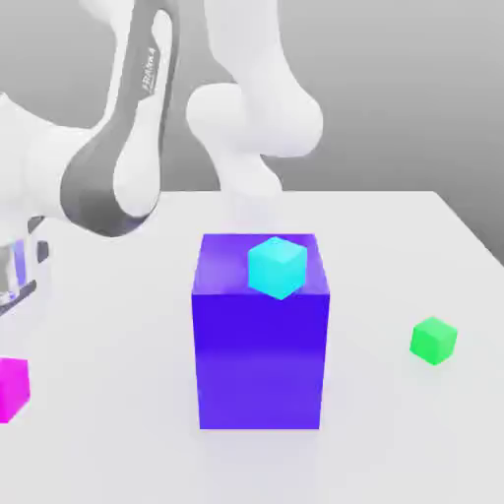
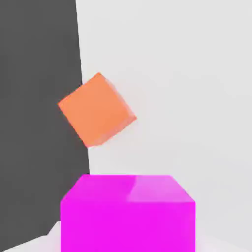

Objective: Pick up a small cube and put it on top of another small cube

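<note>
At the exterior view's left edge, my fingers (image 2: 128, 229) are pinching the magenta cube (image 2: 128, 226), one on either side, with its plain faces squared up between them. I cannot tell whether it is clear of the table (image 1: 118, 394) or resting on it. In the hand view an orange cube (image 2: 96, 109) lies near it, turned at an angle across the table's edge.

I expect my cube to be light and stiff, with nothing to squash or spill. Its smooth faces could let it twist if I pinch too high or off centre, so the hold I want is across the middle of two opposite sides, leaving the top and underside free. A modest, even squeeze should do.

In the middle stands the big blue block (image 1: 261, 359), with the cyan cube (image 1: 278, 268) at its upper front edge; I would carry my cube high or wide of both. On the right, well apart, the green cube (image 1: 433, 341) sits on the table. Its top is small and probably slick, so I should set mine down level and centred, then let go gently.
</note>
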